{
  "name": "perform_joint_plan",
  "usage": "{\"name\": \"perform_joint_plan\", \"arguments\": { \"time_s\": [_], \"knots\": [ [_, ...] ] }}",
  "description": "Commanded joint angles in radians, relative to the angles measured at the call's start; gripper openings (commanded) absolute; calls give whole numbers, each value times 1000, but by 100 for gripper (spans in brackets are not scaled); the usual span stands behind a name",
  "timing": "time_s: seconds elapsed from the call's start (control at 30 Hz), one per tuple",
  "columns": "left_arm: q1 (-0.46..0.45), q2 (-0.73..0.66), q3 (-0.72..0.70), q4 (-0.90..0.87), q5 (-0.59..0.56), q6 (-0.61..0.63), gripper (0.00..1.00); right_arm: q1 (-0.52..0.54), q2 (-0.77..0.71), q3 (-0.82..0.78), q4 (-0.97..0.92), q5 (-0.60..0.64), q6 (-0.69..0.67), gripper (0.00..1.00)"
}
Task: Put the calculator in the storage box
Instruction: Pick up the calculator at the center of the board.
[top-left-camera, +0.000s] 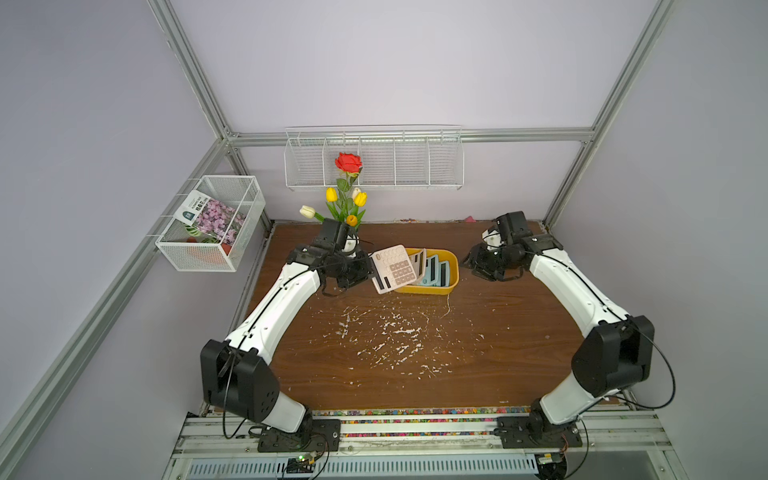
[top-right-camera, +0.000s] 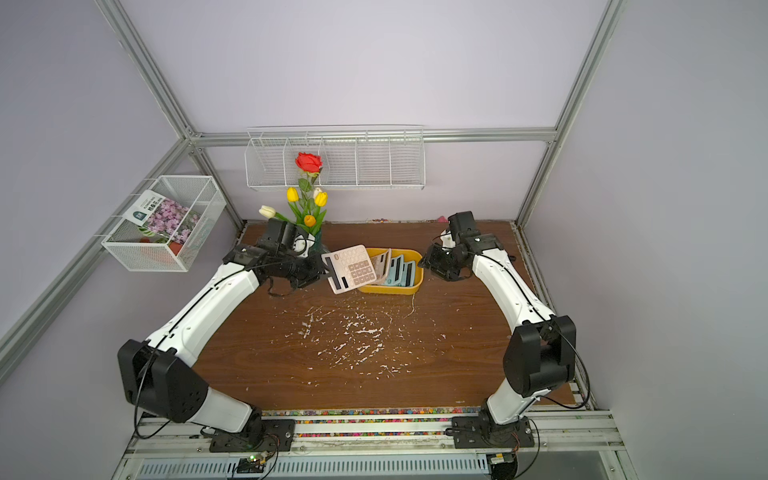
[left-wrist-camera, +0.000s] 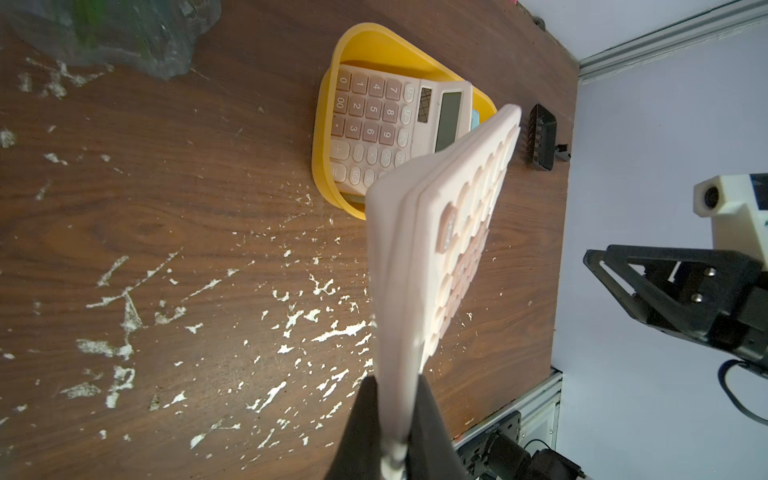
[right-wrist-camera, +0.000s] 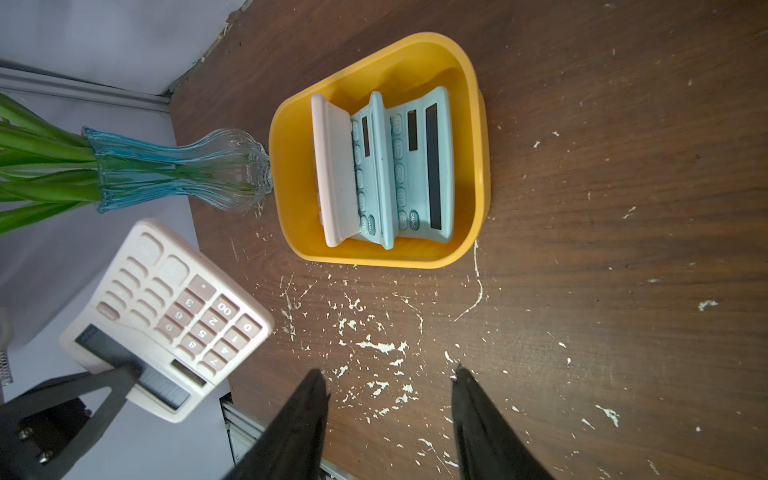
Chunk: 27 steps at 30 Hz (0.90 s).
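Observation:
A pink calculator (top-left-camera: 394, 268) (top-right-camera: 351, 268) hangs tilted in the air over the left end of the yellow storage box (top-left-camera: 424, 289) (top-right-camera: 390, 289). My left gripper (left-wrist-camera: 397, 378) is shut on its display end; in the right wrist view one black finger (right-wrist-camera: 120, 374) lies across the display of the calculator (right-wrist-camera: 166, 316). In the storage box (right-wrist-camera: 478, 166) another pink calculator (right-wrist-camera: 332, 166) and two teal ones (right-wrist-camera: 424, 166) stand leaning on edge. My right gripper (right-wrist-camera: 388, 372) (top-left-camera: 471, 262) is open and holds nothing, just right of the box.
A glass vase (right-wrist-camera: 178, 170) with tulips and a red rose (top-left-camera: 345, 199) stands behind the left gripper, close to the box. White wire baskets hang on the back wall (top-left-camera: 374, 162) and the left wall (top-left-camera: 212, 224). White flecks cover the wooden table (top-left-camera: 386, 336).

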Motion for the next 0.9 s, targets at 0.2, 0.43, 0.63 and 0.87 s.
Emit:
{"name": "perform_joint_plan", "arguments": {
  "time_s": [0.2,0.43,0.63,0.87],
  "knots": [
    [18,167,173,-64,158,155,0,-13,-43,-31,2,-19,-18,52],
    [18,233,211,-91,166,191,0,-14,-41,-42,9,-25,-15,52],
    [17,311,310,-152,165,238,0,-16,-43,-45,7,-22,-17,52],
    [19,385,382,-188,164,263,0,-19,-44,-52,7,-24,-19,52]
  ]
}}
